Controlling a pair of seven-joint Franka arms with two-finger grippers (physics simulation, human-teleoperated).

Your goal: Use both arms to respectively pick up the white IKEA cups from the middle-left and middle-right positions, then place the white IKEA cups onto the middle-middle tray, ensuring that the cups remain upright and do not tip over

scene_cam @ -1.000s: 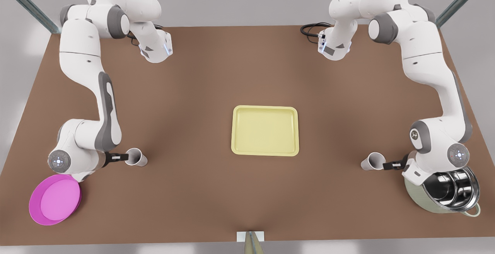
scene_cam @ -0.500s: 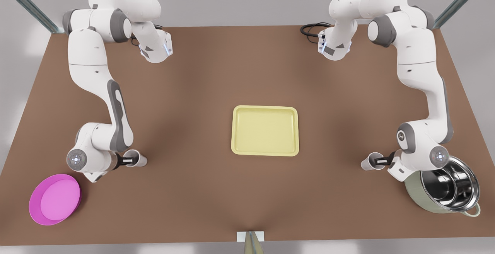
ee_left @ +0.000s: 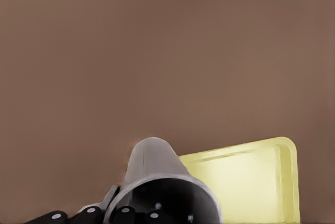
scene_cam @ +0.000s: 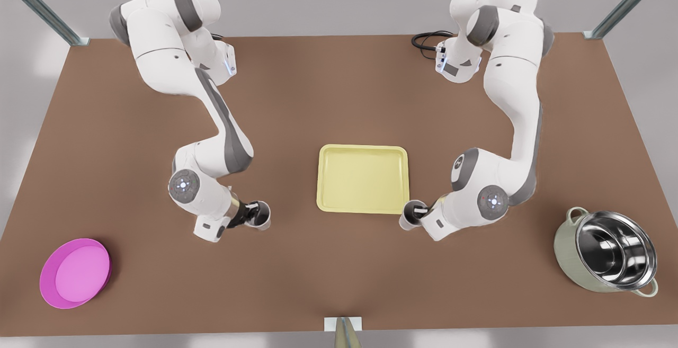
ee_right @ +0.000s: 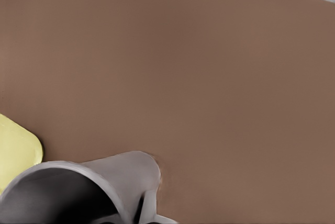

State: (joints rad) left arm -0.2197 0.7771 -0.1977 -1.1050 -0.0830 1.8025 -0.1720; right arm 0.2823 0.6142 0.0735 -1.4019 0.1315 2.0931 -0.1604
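Carrying one white cup (scene_cam: 259,214) in my left jaws (scene_cam: 253,214) and another cup (scene_cam: 410,214) in my right jaws (scene_cam: 418,213), both clamped at the rim to hang upright, I'm closing on the yellow tray (scene_cam: 363,207) mid-surface.

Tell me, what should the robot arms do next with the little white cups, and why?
Probably carry both cups further inward until they are over the tray. The left gripper holds the left cup well short of the tray's edge, and the right gripper holds the right cup just at its corner, so neither is over it yet.
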